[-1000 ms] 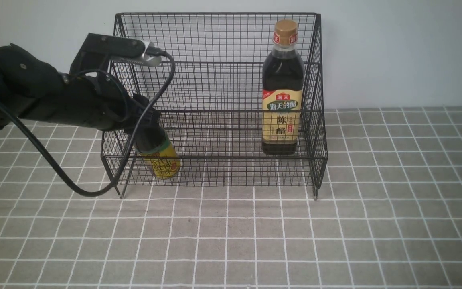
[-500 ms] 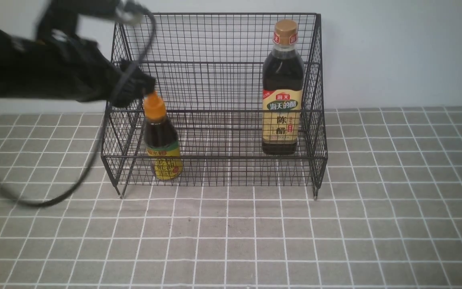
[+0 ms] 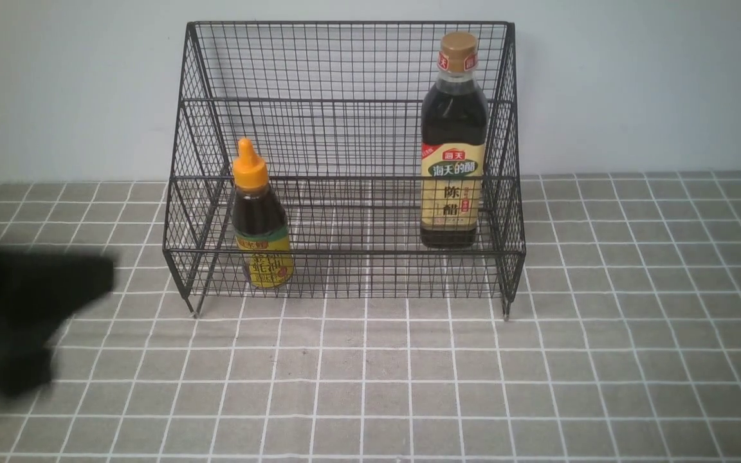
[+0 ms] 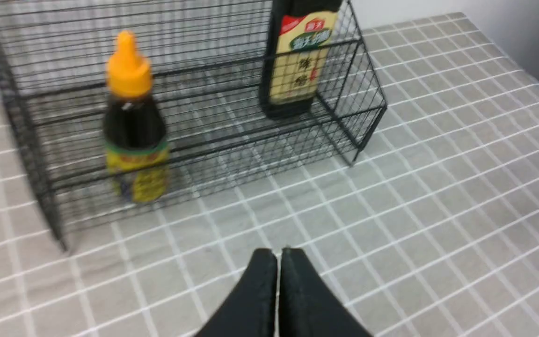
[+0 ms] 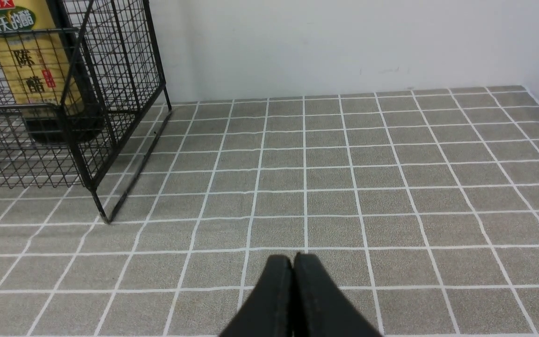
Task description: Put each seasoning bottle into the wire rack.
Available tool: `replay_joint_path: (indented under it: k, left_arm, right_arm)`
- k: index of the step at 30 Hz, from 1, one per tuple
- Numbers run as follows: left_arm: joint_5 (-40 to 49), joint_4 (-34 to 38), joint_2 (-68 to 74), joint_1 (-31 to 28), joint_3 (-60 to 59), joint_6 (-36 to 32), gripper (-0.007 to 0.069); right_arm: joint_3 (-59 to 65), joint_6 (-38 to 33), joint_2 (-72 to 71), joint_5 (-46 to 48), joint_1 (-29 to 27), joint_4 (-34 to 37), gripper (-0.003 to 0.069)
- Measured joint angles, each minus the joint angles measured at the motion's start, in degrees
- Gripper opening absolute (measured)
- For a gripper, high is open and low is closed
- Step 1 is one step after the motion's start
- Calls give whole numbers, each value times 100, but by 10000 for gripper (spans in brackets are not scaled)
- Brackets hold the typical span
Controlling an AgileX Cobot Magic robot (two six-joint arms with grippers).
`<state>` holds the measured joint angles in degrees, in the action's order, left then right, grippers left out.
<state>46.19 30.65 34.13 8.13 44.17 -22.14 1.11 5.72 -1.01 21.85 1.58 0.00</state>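
The black wire rack stands at the back of the table. On its lower tier the short seasoning bottle with the orange pointed cap stands upright at the left. At the right stands the tall one with the tan cap. Both bottles show in the left wrist view, the short bottle and the tall bottle. My left gripper is shut and empty, over the cloth in front of the rack. My right gripper is shut and empty, to the right of the rack.
A grey checked cloth covers the table, and a pale wall rises behind it. My left arm shows as a dark blur at the front view's left edge.
My left gripper let go of the short bottle, rose away from the rack, drew back to the left front and shut. The short bottle now stands upright on its own.
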Motion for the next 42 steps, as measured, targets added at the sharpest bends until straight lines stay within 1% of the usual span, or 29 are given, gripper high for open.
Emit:
replay_joint_path:
  k: [2, 3, 8, 14, 17, 19, 20, 21, 24, 26, 28, 30, 36, 42]
  left_arm:
    - [28, -18, -617, 0, -288, 21, -7]
    - [42, -18, -668, 0, -307, 21, -7]
    - [388, -56, -1798, 0, -571, -18, -7]
    - [431, -215, -2451, 0, -571, -207, -7]
    - [432, -562, -2566, 0, -571, -205, -7]
    - [247, -1086, -2700, 0, -691, 98, -7]
    - [38, -1480, -2820, 0, -839, 437, -7]
    - [-204, -1720, -2908, -8, -987, 665, -7]
    - [-987, -2510, -3277, -183, -1755, 1474, -7]
    - [-1592, -2951, -3451, -370, -2364, 1855, -7]
    - [-1861, -3065, -3476, -472, -2701, 1990, -7]
    - [-2274, -3169, -3483, -649, -3409, 2145, -7]
    - [-2362, -3195, -3483, -723, -4483, 2176, -7]
    - [-2404, -3189, -3483, -729, -4553, 2214, -7]
  right_arm:
    - [0, 0, 0, 0, 0, 0, -15]
    - [0, 0, 0, 0, 0, 0, -15]
    - [0, 0, 0, 0, 0, 0, -14]
    - [0, 0, 0, 0, 0, 0, -14]
    - [0, -43, 0, 0, 0, 0, -14]
    - [0, -62, 0, 0, 0, 0, -14]
    - [0, -62, 0, 0, 0, 0, -14]
    - [0, -62, 0, 0, 0, 0, -14]
    - [0, -62, 0, 0, 0, 0, -14]
    - [0, -62, 0, 0, 0, 0, -14]
    - [0, -62, 0, 0, 0, 0, -14]
    - [0, -62, 0, 2, 0, 0, -14]
    - [0, -62, 0, 2, 0, 0, -14]
    - [0, -62, 0, 8, 0, 0, -14]
